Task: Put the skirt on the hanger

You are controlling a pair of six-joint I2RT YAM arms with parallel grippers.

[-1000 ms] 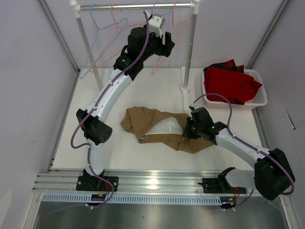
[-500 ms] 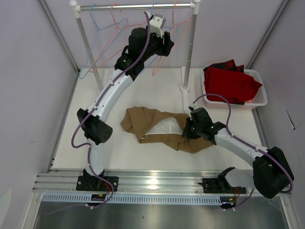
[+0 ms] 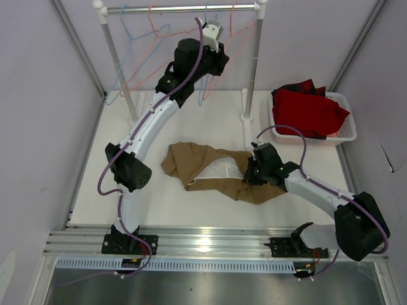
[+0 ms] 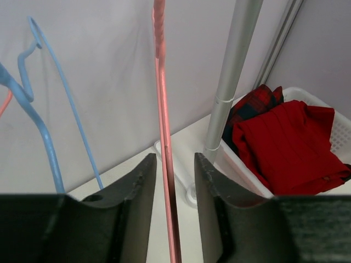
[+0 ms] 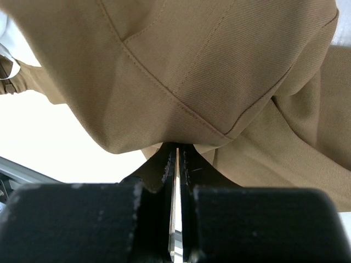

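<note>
The tan skirt [image 3: 191,162] lies crumpled on the table's middle, its pale lining [image 3: 224,170] showing. My right gripper [image 3: 248,173] is shut on a fold of the skirt's right edge; in the right wrist view the cloth [image 5: 219,82] bulges over the shut jaws [image 5: 176,149]. My left gripper [image 3: 215,58] is raised at the clothes rack. In the left wrist view its jaws [image 4: 175,158] are open, with the salmon-pink hanger wire [image 4: 163,109] running upright between them and apparently touching neither finger. The pink hanger [image 3: 236,28] hangs from the rail.
The rack's rail [image 3: 178,9] and two poles [image 3: 253,63] stand at the back, with light blue hangers [image 3: 127,57] [image 4: 49,142] on the left. A white basket [image 3: 346,130] holding a red garment [image 3: 311,111] [image 4: 285,142] sits at the back right.
My left gripper has stayed almost still at the rack. My right gripper still holds the skirt fold.
</note>
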